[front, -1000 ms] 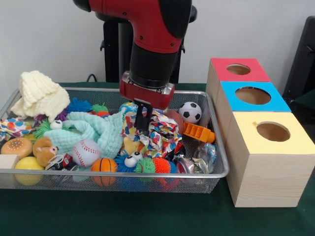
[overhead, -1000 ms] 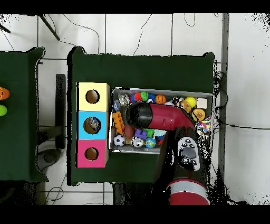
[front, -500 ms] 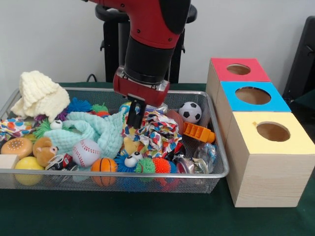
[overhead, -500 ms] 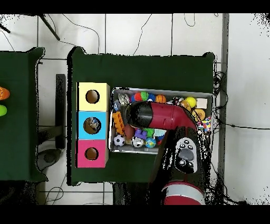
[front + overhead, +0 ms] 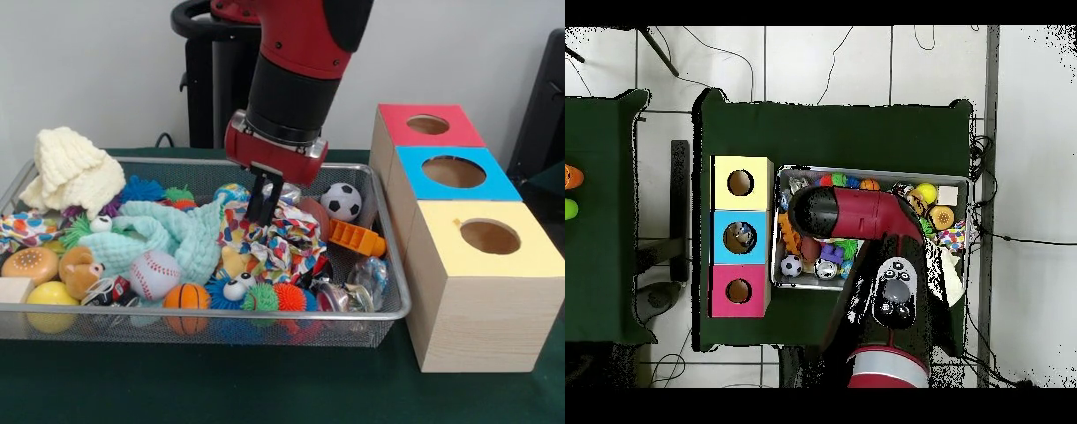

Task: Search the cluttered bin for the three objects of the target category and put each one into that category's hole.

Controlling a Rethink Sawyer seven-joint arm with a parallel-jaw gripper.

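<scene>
One gripper (image 5: 263, 205) hangs over the mesh bin (image 5: 394, 311), tips above the patterned cloth (image 5: 281, 238). Fingers appear close together; cannot tell whether cloth is held.

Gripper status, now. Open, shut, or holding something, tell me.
Gripper: fingers together, looks shut, tips down at the colourful patterned cloth in the mesh bin; whether it actually grips the cloth cannot be told.

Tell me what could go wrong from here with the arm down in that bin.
The tool sits above the patterned cloth; it may snag and drag the cloth, spilling neighbours. The soccer ball and orange toy lie near the mesh bin's rim and could get knocked over it.
</scene>
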